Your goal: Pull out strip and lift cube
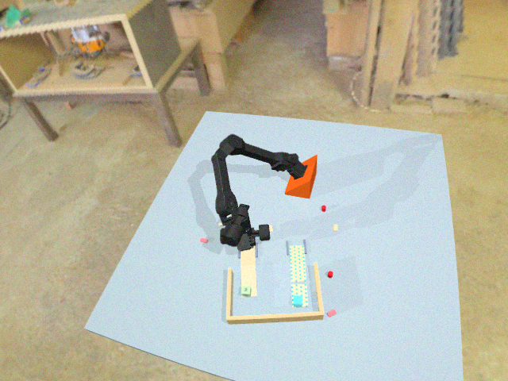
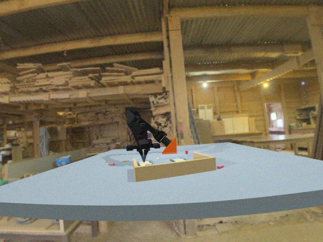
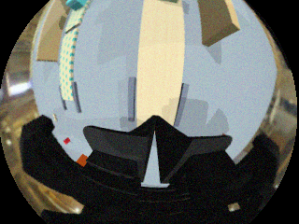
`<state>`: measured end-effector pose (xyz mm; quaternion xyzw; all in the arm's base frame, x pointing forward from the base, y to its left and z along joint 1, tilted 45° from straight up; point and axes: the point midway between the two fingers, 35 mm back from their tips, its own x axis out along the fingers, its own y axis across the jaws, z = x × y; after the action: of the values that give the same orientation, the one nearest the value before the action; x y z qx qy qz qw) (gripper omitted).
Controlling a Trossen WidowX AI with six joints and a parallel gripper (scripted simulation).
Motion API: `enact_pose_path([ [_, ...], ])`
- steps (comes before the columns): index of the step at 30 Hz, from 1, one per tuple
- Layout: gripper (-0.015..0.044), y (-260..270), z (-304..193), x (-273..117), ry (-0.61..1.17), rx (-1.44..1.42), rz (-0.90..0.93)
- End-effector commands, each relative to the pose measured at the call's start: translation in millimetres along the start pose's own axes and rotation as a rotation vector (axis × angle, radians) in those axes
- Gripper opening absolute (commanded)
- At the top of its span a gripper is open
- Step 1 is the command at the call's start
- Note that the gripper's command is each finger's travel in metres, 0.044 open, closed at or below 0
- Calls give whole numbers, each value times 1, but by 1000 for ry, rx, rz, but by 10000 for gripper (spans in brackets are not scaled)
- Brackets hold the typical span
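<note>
A plain cream strip lies in one piece between two low grey rails. On its far end, inside the wooden frame, sits the pale green labelled cube, cut off at the top of the wrist view. A dotted strip has a gap across it; a cyan cube sits on its separate end piece. My gripper is shut and empty, tips together at the near part of the plain strip; whether they touch it is hard to tell.
A three-sided wooden frame surrounds the strips' far ends. Red cylinders and pink blocks lie outside it. A cream block lies at right. An orange wedge stands at the arm's base.
</note>
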<state>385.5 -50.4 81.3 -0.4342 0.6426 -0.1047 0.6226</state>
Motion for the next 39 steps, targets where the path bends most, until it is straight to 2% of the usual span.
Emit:
enact_pose_path([
  [1,0,1,-11,7,22,-6,6],
  [39,0,3,-67,6,25,-8,6],
])
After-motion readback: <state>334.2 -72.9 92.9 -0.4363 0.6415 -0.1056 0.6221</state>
